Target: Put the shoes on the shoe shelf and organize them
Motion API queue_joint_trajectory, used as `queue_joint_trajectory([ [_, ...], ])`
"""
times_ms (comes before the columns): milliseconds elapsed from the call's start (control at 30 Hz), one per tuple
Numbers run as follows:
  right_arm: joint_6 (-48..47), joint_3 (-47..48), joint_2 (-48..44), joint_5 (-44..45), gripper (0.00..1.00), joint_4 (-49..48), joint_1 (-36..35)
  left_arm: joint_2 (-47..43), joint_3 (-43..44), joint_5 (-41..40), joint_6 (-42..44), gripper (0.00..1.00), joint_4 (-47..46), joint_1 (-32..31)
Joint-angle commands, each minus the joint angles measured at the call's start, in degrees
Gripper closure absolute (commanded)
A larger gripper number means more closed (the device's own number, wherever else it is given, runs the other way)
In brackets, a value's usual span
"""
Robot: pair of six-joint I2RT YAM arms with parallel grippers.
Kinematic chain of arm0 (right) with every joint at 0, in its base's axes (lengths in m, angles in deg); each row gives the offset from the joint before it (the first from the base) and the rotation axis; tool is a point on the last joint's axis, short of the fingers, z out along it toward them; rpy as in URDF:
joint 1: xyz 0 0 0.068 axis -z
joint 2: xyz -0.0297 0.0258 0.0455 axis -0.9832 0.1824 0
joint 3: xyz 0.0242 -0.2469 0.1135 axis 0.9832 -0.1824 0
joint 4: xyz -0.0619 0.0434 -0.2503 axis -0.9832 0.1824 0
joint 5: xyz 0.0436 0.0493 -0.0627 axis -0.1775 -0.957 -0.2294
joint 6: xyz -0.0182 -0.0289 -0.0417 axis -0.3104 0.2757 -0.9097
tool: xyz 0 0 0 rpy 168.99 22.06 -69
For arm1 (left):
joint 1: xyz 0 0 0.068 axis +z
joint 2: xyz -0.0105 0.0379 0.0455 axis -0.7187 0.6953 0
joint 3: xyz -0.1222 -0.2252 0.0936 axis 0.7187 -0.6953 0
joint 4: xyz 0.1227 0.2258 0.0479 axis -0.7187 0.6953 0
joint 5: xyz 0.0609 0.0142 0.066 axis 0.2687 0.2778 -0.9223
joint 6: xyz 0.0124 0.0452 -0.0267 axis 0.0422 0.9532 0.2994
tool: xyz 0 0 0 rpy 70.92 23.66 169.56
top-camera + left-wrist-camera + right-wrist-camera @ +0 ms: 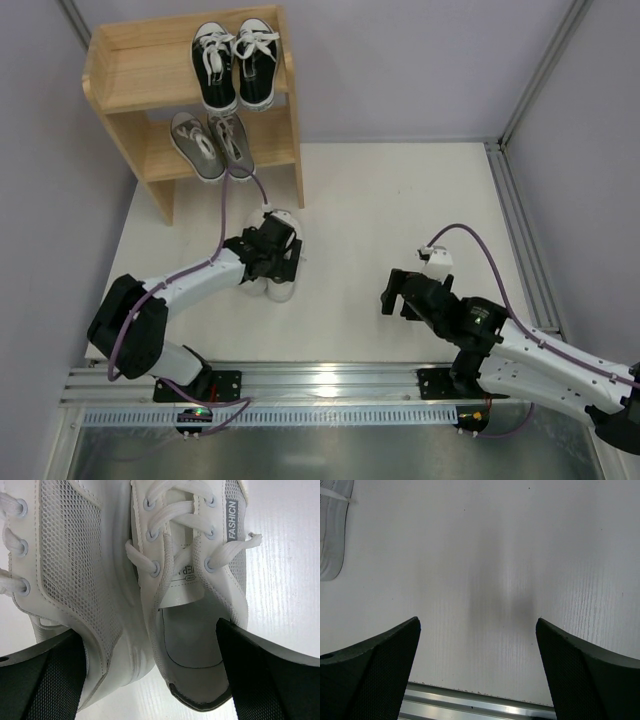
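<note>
A: Shoe count?
B: 2 black (pixel 236 62) atop far-left shelf (pixel 130 60); 2 grey (pixel 210 143) below; 2 white (pixel 190 555) on table (pixel 400 200).
A: Arms?
B: L gripper (pixel 147 630) stretched far, spread astride white pair; R gripper (pixel 477 620) near right, spread, empty.

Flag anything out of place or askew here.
The all-white mesh sneakers lie on the white table under the open left gripper, not on the light wooden two-tier shelf. The grey lace-up sneakers on its lower tier sit slanted rather than square. Nothing looks damaged.
</note>
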Motion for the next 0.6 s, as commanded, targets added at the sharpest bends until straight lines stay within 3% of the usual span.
queue_joint_trajectory([
  [0, 0.0, 1.4, 0.4, 1.1, 0.03, -0.7, -0.1, -0.3, -0.5, 5.2, -3.4, 0.00, -3.7, -1.5],
  [267, 0.5, 1.6, -1.1, 1.7, 0.03, 1.1, -0.1, 1.1, -1.0, -3.4, -2.3, 0.00, -0.3, -0.7],
  [433, 0.5, 1.6, -2.7, 2.1, 0.03, 3.1, -0.1, -3.7, -5.0, 3.3, -4.1, 0.00, -3.5, 6.6],
  [567, 0.0, 1.2, -3.6, 2.3, 0.03, 2.8, -0.1, -3.7, -5.4, 8.5, -3.4, 0.00, -5.2, 8.2],
])
